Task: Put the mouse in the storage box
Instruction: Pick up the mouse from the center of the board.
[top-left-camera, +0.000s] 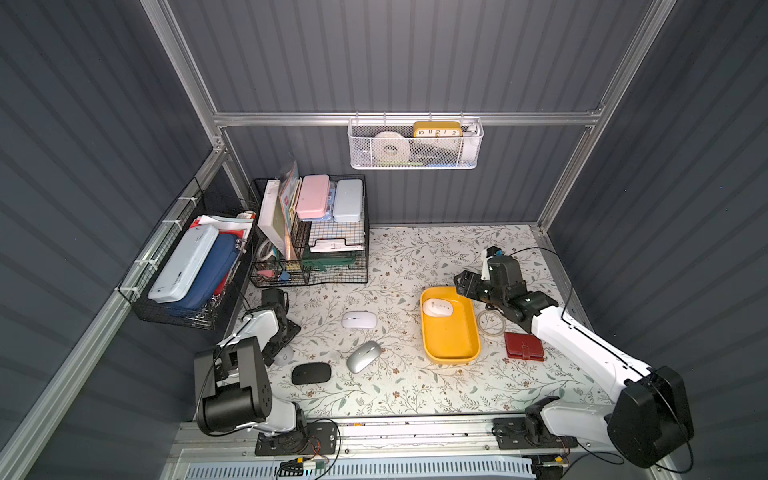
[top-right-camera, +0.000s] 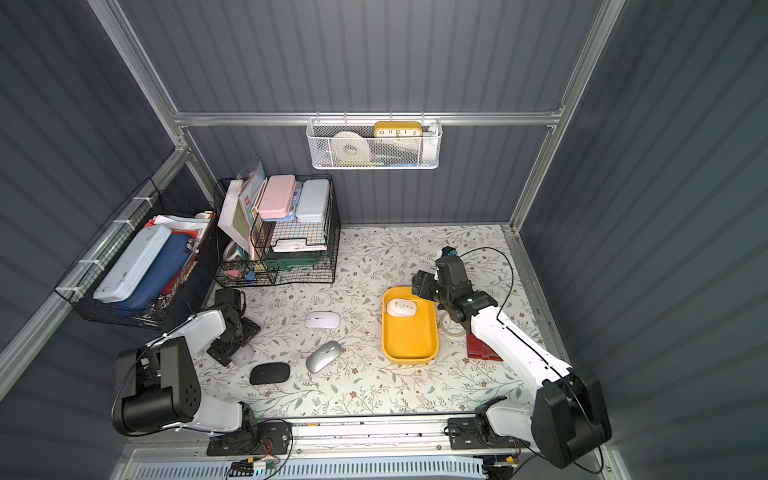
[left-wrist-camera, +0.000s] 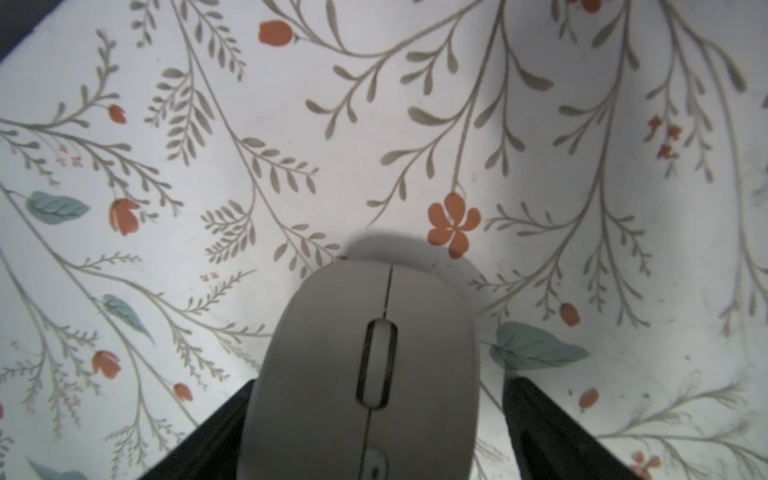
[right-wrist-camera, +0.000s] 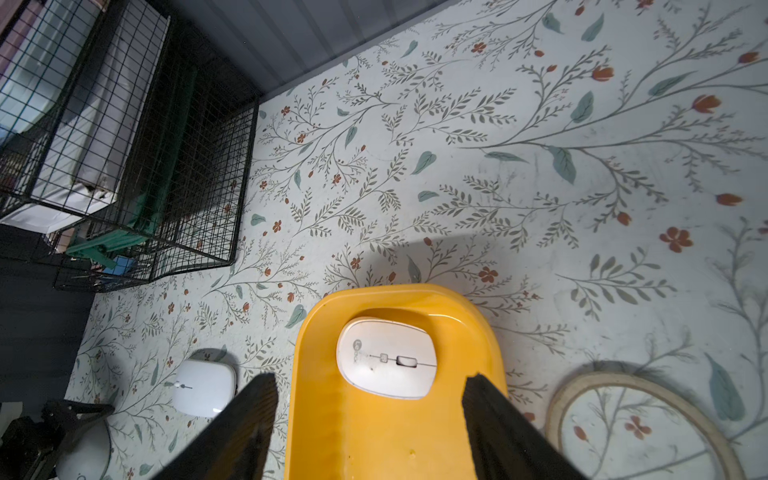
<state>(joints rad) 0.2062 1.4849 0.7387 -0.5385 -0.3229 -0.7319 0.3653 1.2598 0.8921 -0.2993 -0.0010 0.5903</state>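
Jaws: the left jaws stand part-open astride a pale grey mouse (left-wrist-camera: 374, 316). One jaw is close at its flank, the other has a strip of tabletop (top-left-camera: 415, 390) showing between. No grip yet. The mouse's long axis runs out along the reach of the jaws, so they cross its narrow width.

The mouse lies flat, well apart from the storage box (top-left-camera: 451, 340), on the left arm's side. The left arm is much the nearer.

Judgement: close, lift, then carry toward the box.

Between this mouse and the box lie a black mouse (top-left-camera: 311, 373), a silver mouse (top-left-camera: 364, 356) and a white mouse (top-left-camera: 359, 320).

The right jaws hang wide and empty at the box's far end, over a cream mouse (right-wrist-camera: 386, 357) lying inside. Just beside the box, on the right arm's side, are a tape ring (top-left-camera: 492, 322) and a red wallet (top-left-camera: 524, 345).
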